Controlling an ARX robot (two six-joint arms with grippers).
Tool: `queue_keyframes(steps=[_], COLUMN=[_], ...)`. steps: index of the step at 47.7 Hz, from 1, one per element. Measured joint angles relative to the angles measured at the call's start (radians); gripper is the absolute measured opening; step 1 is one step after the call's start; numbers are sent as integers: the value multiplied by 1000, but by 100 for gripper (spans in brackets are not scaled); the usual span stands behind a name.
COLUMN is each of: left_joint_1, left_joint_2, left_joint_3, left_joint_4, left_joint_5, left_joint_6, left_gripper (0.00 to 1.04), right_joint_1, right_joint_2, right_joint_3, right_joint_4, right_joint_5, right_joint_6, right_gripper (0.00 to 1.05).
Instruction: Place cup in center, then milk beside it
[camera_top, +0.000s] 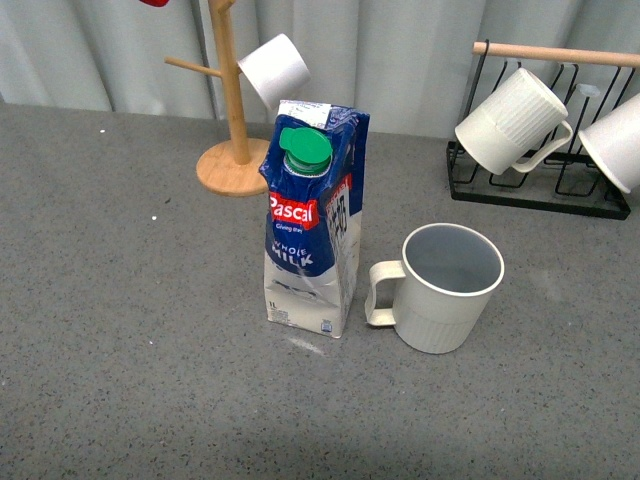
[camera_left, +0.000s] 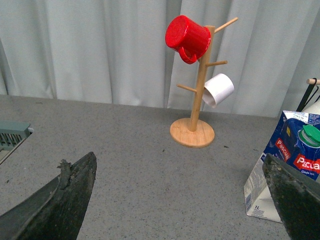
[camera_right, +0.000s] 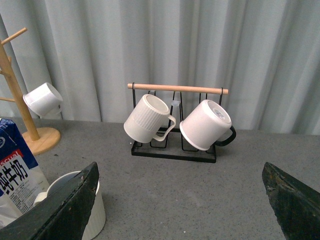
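Observation:
The ribbed cream cup (camera_top: 447, 287) stands upright on the grey speckled tabletop (camera_top: 130, 300) near its middle, handle pointing left. The blue and white Pascal milk carton (camera_top: 312, 231) with green cap stands upright just left of it, close to the handle. Neither arm shows in the front view. My left gripper (camera_left: 182, 200) is open and empty over bare table, with the carton (camera_left: 287, 155) by one finger. My right gripper (camera_right: 182, 200) is open and empty, with the cup (camera_right: 95, 212) and the carton (camera_right: 17, 175) beside one finger.
A wooden mug tree (camera_top: 232, 150) stands behind the carton with a plain white cup (camera_top: 274, 68) and a red mug (camera_left: 187, 37). A black wire rack (camera_top: 540, 190) at back right holds a ribbed mug (camera_top: 512, 122) and a white mug (camera_top: 615, 140). Grey curtain behind.

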Motion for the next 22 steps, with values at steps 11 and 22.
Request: queue_keyframes(steps=[11, 22], left_joint_1=[0, 0], left_joint_2=[0, 0], left_joint_3=[0, 0], left_joint_4=[0, 0], left_joint_5=[0, 0], left_joint_6=[0, 0], left_gripper=[98, 98], right_joint_1=[0, 0], right_joint_2=[0, 0], right_joint_3=[0, 0], right_joint_4=[0, 0], right_joint_5=[0, 0], right_joint_6=[0, 0], right_gripper=[96, 96])
